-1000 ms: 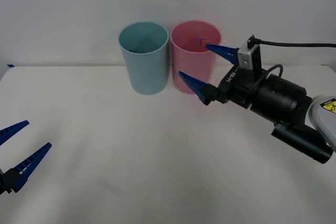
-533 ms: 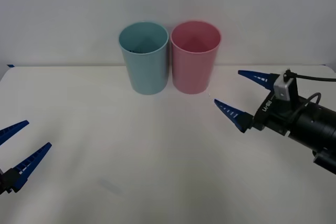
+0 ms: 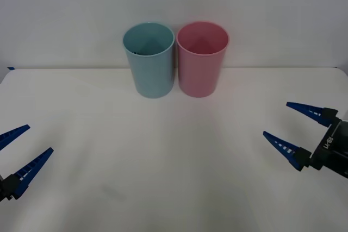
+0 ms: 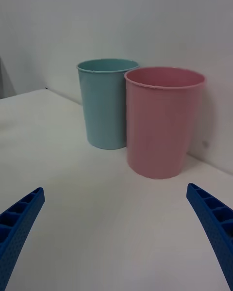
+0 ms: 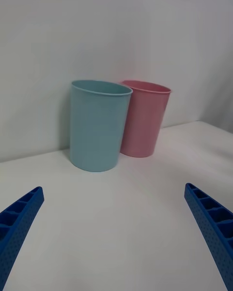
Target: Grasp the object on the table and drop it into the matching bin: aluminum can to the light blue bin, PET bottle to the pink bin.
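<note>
Frankly, with both your right claw (image 3: 298,136) and left claw (image 3: 20,152) spread and holding nothing high over the table (image 3: 163,150), and no can lying between them and the light blue bin (image 3: 149,59) or pink bin (image 3: 202,58), you risk closing on air.

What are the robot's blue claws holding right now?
Nothing. The right gripper is open with bare space between its fingers, high at the table's right side. The left gripper is open too, at the left edge.
</note>
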Controlling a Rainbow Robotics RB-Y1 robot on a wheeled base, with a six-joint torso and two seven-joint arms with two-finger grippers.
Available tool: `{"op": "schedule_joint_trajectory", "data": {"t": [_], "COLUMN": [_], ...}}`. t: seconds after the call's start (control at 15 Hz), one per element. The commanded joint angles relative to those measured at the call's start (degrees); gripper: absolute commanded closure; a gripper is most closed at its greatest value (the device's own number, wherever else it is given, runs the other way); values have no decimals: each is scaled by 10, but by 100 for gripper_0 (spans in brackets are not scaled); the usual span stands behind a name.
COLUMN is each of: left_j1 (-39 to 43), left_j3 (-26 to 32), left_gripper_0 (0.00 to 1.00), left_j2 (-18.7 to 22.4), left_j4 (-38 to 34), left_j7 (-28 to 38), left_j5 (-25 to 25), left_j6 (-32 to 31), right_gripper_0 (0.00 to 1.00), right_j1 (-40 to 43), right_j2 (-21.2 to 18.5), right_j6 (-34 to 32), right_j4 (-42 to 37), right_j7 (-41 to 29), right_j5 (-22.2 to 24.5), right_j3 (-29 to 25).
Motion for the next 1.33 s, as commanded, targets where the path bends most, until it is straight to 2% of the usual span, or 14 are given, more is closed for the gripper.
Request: {"op": "schedule_joint_trajectory", "data": {"t": [0.07, 0.6, 0.87, 1.0, 1.33], "left_j1": [0, 0, 0, 0, 0], "left_j3": [0, 0, 0, 0, 0], "left_gripper_0": [0, 0, 0, 0, 0], "left_j2": [0, 0, 0, 0, 0], "left_j4": [0, 0, 0, 0, 0], "left_j7": [0, 0, 0, 0, 0], "left_j5": [0, 0, 0, 0, 0], "left_j6": [0, 0, 0, 0, 0], "right_gripper_0": [0, 0, 0, 0, 0], "right_j1": [36, 104, 114, 112, 110], "right_j2": [5, 5, 6, 5, 6], "right_j6": [-6, -28, -34, -65, -73], "right_j4": [0, 1, 0, 1, 1], "right_j7": [1, 0, 0, -2, -6], "right_j5": [-10, -43, -68, -98, -100], "right_j3": [-30, -93, -94, -92, -89]}}
